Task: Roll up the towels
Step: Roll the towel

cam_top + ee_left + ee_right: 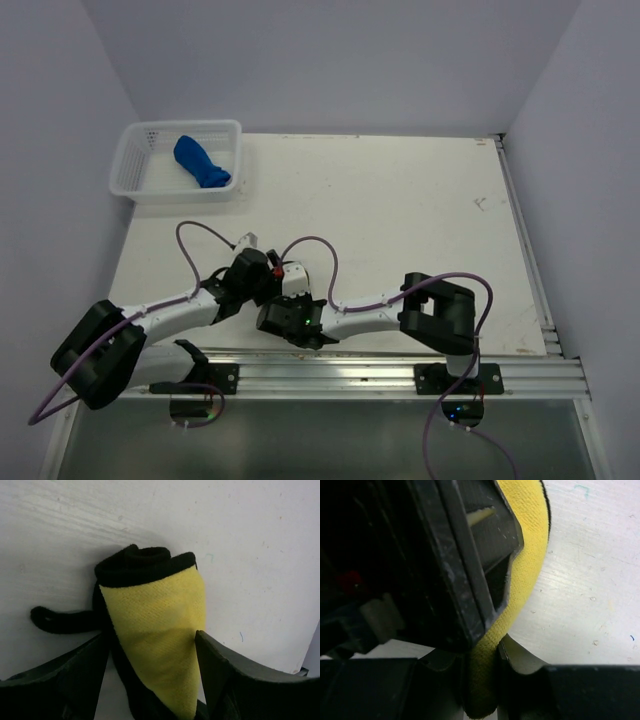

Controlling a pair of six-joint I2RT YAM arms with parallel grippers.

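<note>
Yellow towel: the bright yellow, soft woven towel [155, 615] with black edging and backing is lying rolled up on the near-left part of the counter, where the two arms are meeting. In the left wrist view a black-rimmed end of the roll is pointing away from the camera, and a thin black tail of edging [60, 620] is trailing out to one side.
Left gripper: the left gripper [150, 636] is straddling the yellow towel with its jaws standing wide. One dark finger [75, 675] is sitting on each side of the roll, and both seem to be touching the cloth. Whether they are pressing it or only resting against it, I cannot tell.
Right gripper: the right gripper [480, 685] is pinching an edge of the yellow towel [530, 555] in a narrow gap, the cloth being squeezed between its two fingers [530, 680]. Above the pinch, the yellow cloth is curving up along a black gripper part that is filling the upper left of that view.
Blue towel: the plain royal blue soft towel [202, 162] is lying in a loose roll inside the basket, well apart from the yellow towel.
Basket: the white plastic mesh basket [128, 160] is sitting at the far left corner of the counter.
Counter: the white, lightly scuffed flat counter [400, 220] is carrying both towels and the basket.
Cables: purple cables [320, 250] are looping above both arms.
</note>
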